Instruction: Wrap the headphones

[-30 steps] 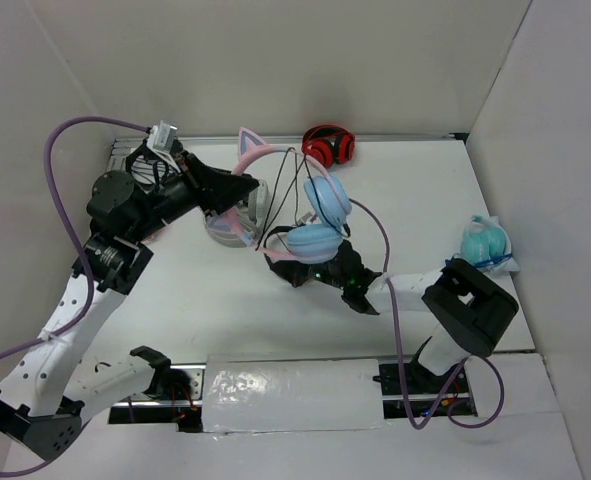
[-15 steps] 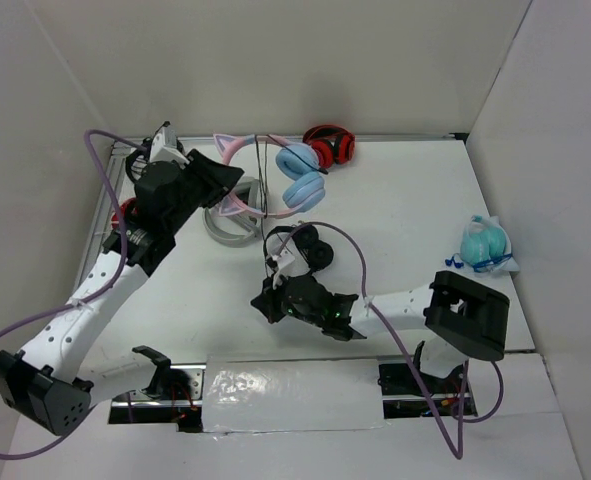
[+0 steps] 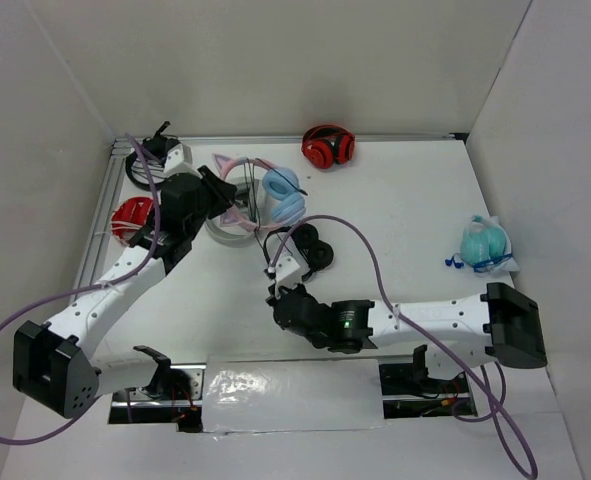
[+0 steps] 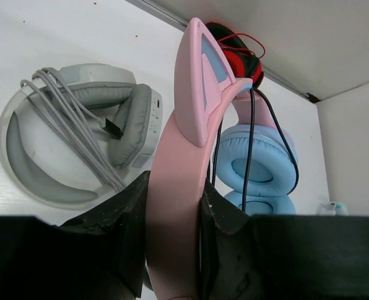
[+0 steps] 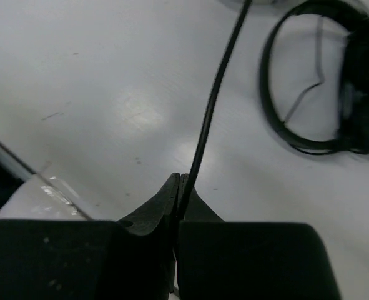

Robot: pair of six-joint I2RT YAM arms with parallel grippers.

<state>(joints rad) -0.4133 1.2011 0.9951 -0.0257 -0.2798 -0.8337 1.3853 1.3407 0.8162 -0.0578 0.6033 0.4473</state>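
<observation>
The white table (image 3: 425, 190) carries several headsets, so the two arms work towards its back left. There the task's headphones (image 3: 275, 195) are lifted above a grey pair (image 4: 65, 144) that lies flat with its own cord bundled inside it.

The left arm (image 3: 105, 290) reaches in from the left and serves as the holder. The left gripper (image 4: 175, 215) is clamped on the pink headband (image 4: 178, 156) just below one cat ear. This leaves the light blue ear cups (image 4: 256, 159) hanging at the far end, free of the surface.

The right arm (image 3: 435, 320) stretches low across the front and acts as the winder. The right gripper (image 5: 178, 187) has its fingers pressed together on the thin dark cable (image 5: 212, 106), which runs up and away from the pinch towards the headphones. Holding the cable well down its length probably gives a span that can be swung around the band.

In the left wrist view, strands of cable cross the headband beside the cups, which suggests some wrapping is in place. How many turns there are cannot be told.

The small black on-ear pair (image 3: 310, 248) lies between the grippers, close to the cable's path, so it could snag. The red pair (image 3: 327, 147) at the back edge sits apart.
</observation>
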